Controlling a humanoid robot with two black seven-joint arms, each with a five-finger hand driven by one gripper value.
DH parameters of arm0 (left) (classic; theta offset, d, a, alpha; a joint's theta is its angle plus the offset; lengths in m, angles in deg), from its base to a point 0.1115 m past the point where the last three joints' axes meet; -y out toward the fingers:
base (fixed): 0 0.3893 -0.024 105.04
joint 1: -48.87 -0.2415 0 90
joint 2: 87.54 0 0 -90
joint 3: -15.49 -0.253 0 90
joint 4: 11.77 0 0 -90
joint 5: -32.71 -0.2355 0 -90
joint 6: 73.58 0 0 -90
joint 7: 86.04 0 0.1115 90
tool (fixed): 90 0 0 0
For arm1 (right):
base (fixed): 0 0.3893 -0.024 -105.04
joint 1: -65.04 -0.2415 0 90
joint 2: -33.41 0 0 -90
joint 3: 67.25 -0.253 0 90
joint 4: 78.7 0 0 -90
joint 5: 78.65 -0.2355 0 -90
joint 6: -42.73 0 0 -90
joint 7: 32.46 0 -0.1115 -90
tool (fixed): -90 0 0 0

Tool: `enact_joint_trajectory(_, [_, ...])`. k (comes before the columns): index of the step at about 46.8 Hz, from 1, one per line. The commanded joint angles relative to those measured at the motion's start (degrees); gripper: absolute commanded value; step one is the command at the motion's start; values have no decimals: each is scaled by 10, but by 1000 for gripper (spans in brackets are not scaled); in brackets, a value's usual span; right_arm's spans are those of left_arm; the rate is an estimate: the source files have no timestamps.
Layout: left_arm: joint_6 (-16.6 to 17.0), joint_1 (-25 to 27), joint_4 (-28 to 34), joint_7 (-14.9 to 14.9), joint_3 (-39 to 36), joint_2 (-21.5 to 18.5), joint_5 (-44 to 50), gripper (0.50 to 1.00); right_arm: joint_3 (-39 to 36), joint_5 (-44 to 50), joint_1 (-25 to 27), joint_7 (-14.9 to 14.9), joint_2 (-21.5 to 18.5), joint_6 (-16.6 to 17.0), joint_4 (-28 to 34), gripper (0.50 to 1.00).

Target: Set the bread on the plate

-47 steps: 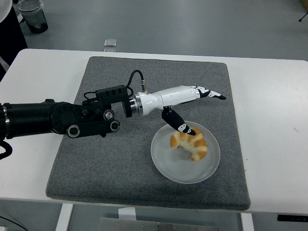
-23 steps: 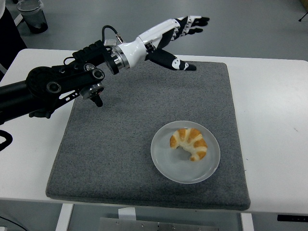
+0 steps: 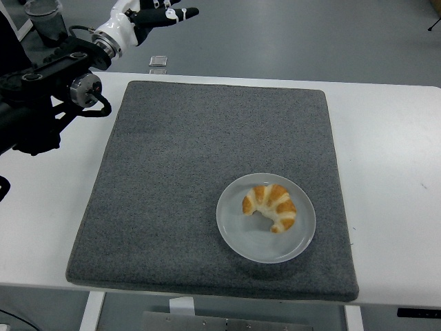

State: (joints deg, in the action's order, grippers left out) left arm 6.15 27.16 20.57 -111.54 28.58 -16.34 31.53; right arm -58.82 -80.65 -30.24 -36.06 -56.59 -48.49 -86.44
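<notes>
The big white table (image 3: 393, 152) held a large gray mat (image 3: 172, 186) that covered most of its middle. On the near right part of the mat sat a round, see-through plate (image 3: 234, 234), and the bread (image 3: 271, 205), a golden croissant, lay right in the middle of that plate, touching nothing else. The left arm (image 3: 41, 103) had changed the most: a second ago it reached out over the mat with its thumb right beside the bread, half a second ago it was lifted up near the far edge of the mat, and now it was pulled far back to the top left corner, well apart from the plate. The left hand (image 3: 153, 14) was stretched out flat with its fingers (image 3: 180, 13) straight and held nothing. The right arm could not be seen at all. A small clear thing (image 3: 158, 62) lay just past the far edge of the table. Since the bread stayed still on the plate while the hand went away, the job looked done.
</notes>
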Motion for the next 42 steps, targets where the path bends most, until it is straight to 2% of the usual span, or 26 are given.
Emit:
enact_joint_trajectory(1, [-20,-1,-28,7,0,0,27,990,0,0,0,0,0,1,0,932])
enact_joint_trajectory(8, [-43,-4,-67,21,24,0,63,990,0,0,0,0,0,2,0,930])
enact_joint_trajectory(16, [-48,-20,-90,43,90,0,89,990,0,0,0,0,0,3,-1,932])
enact_joint_trajectory(29, [-64,-82,-88,43,162,4,92,990,0,0,0,0,0,3,-2,930])
enact_joint_trajectory(42, [-69,-112,-85,43,173,25,90,990,0,0,0,0,0,3,-2,930])
